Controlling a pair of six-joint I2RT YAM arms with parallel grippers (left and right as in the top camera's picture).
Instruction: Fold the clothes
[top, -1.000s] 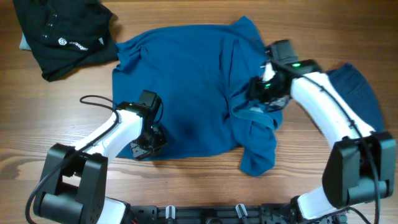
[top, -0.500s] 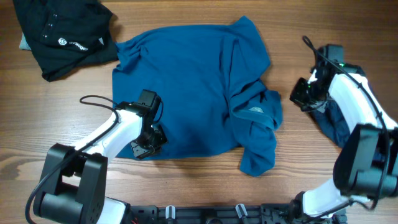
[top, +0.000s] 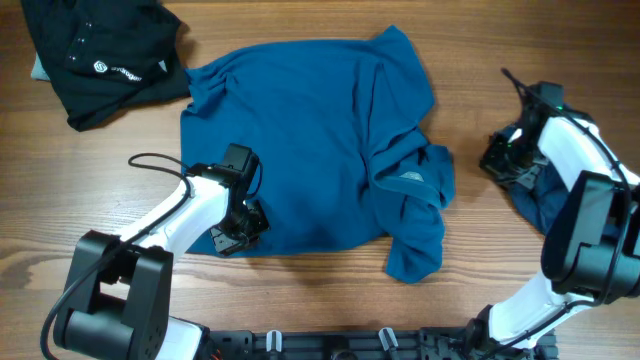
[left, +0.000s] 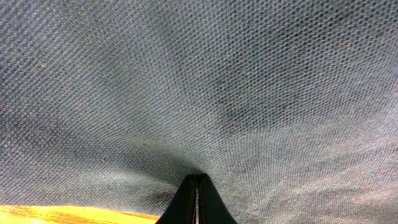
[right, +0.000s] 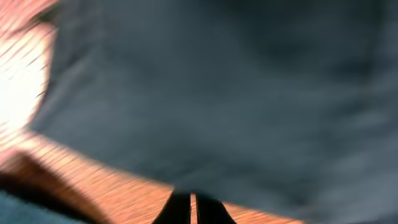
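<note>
A mid-blue T-shirt (top: 310, 140) lies spread on the table, its right side bunched and folded over. My left gripper (top: 238, 232) sits at the shirt's lower left hem. In the left wrist view it (left: 197, 178) is shut, and the T-shirt's weave (left: 199, 81) puckers in towards its tips. A darker blue garment (top: 545, 205) lies crumpled at the right. My right gripper (top: 498, 162) is at that garment's left edge. The blurred right wrist view shows it (right: 190, 196) shut, with its tips at the edge of the darker garment (right: 236, 93). Whether any fabric is pinched there does not show.
A black garment (top: 100, 50) with a white logo is heaped at the far left corner. The wooden table (top: 100, 200) shows on the left and between the two blue garments. A black cable (top: 150, 160) loops from the left arm over the wood.
The right gripper left the T-shirt's folded right side, swung right to the darker garment and shut. The left arm has not moved.
</note>
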